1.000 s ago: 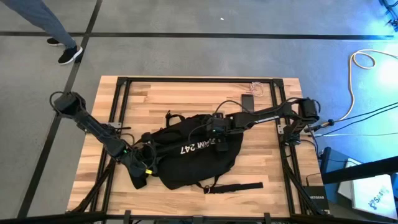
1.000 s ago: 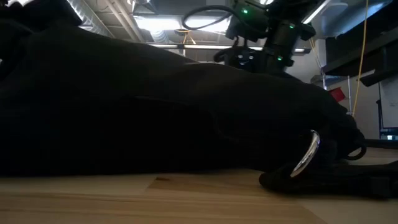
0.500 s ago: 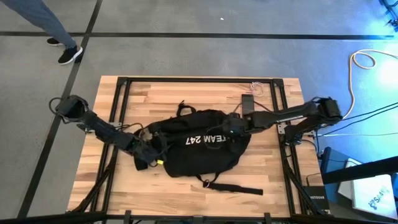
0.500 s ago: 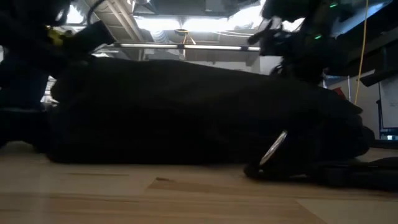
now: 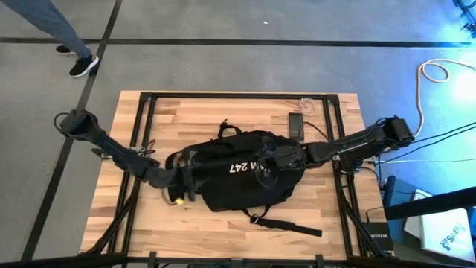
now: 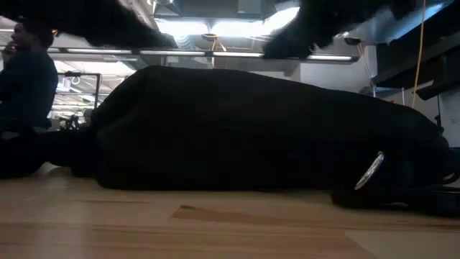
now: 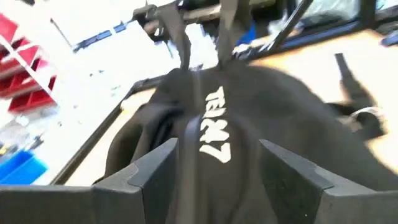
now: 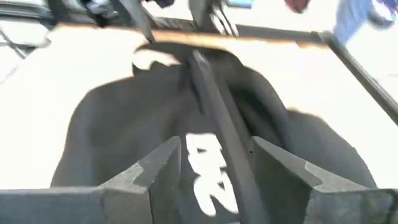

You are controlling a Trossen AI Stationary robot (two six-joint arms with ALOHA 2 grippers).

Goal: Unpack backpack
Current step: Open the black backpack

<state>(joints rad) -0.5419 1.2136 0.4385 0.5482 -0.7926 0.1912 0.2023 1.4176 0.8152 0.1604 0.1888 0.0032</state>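
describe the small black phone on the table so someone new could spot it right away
Start at the wooden table and the big black backpack in its middle. Just beyond the backpack's right end, near the table's far edge, lies the phone: a small, flat, hard black rectangle, unlike the soft bulky bag.

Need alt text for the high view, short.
Top-down view of a wooden table with a black backpack lying at its centre, white lettering facing up. The left pincer is above its left end and the right pincer above its right side, each part open and empty. A small black phone lies behind the bag.
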